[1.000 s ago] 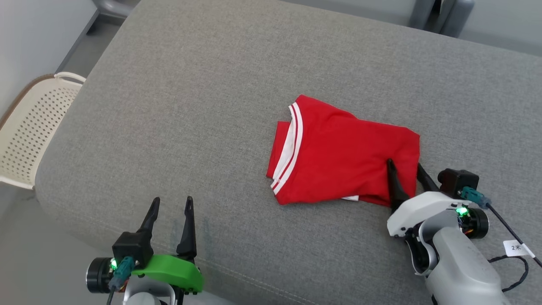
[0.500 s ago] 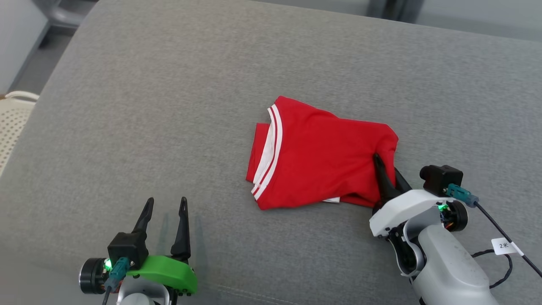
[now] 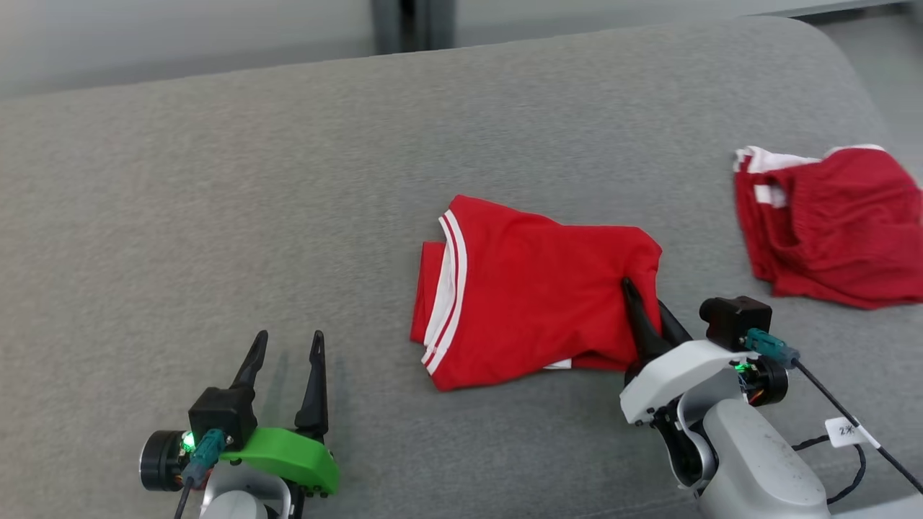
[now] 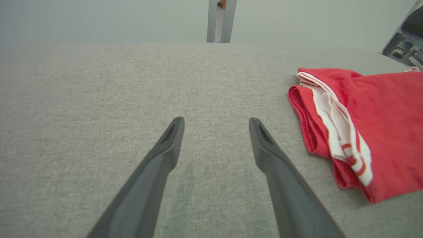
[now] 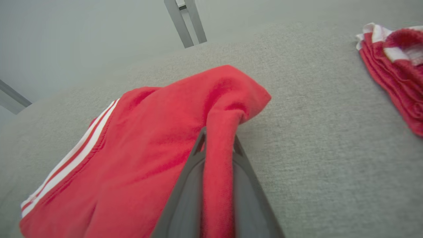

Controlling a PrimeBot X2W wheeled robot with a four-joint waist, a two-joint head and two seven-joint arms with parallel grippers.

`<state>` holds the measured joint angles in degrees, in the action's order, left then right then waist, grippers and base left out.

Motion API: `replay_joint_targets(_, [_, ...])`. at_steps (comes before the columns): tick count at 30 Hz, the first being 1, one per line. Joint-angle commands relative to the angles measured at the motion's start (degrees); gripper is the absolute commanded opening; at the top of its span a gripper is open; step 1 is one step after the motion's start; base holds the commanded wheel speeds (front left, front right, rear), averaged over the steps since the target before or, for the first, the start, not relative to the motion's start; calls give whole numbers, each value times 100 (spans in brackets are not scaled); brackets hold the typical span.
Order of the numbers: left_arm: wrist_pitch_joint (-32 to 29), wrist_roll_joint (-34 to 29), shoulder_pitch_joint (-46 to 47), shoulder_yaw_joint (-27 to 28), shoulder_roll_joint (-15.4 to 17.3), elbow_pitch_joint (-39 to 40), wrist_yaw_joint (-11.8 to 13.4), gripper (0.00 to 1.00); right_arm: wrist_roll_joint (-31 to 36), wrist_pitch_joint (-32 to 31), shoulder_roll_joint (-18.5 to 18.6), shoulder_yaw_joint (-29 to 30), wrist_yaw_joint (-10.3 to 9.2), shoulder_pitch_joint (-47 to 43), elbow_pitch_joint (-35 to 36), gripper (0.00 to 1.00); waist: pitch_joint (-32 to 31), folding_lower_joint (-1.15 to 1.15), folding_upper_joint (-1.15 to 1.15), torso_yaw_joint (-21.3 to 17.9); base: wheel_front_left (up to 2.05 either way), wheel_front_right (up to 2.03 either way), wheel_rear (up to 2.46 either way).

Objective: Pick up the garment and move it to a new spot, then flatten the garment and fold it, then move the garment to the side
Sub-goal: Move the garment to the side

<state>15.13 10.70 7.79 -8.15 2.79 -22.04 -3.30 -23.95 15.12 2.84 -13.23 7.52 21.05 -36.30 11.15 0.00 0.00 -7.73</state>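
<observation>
Since the jaws of the right gripper (image 3: 643, 294) have just clamped onto a corner of the red garment (image 3: 533, 288) on the grey cushion (image 3: 216, 216), you can likely lift now; left gripper (image 3: 289, 336) jaws still open.

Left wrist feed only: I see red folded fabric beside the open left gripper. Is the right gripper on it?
Observer: Yes, the right gripper is shut on a pinched fold at the folded garment's near right corner.
Operator: Anything else on the cushion?
Observer: A second red garment lies crumpled, apart, farther right.
Operator: Lifted?
Observer: No; just that pinched corner bunches up, the rest lies on the cushion.
</observation>
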Motion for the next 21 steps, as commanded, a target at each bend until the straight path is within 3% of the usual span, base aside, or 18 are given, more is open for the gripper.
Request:
replay_joint_targets(1, [-5, 32, 104, 5, 27, -7, -4, 100, 76, 0, 12, 24, -7, -100, 31, 0, -121, 0, 0, -1393, 0, 0, 0])
replay_joint_targets(6, [-5, -26, 203, -40, 28, -45, -37, 100, 317, 0, 11, 83, -7, 1, 55, 0, 30, 0, 0, -1577, 0, 0, 0])
replay_joint_targets(12, [-5, -190, 255, 18, 32, -122, -76, 100, 999, 0, 117, 361, -7, 545, -65, 0, 225, 0, 0, -1452, 0, 0, 0])
replay_joint_targets(21, [-5, -296, 278, 147, 30, -157, -140, 100, 1975, 1, 1389, 700, -8, 1673, -1101, 0, 381, 0, 0, -895, 0, 0, 0])
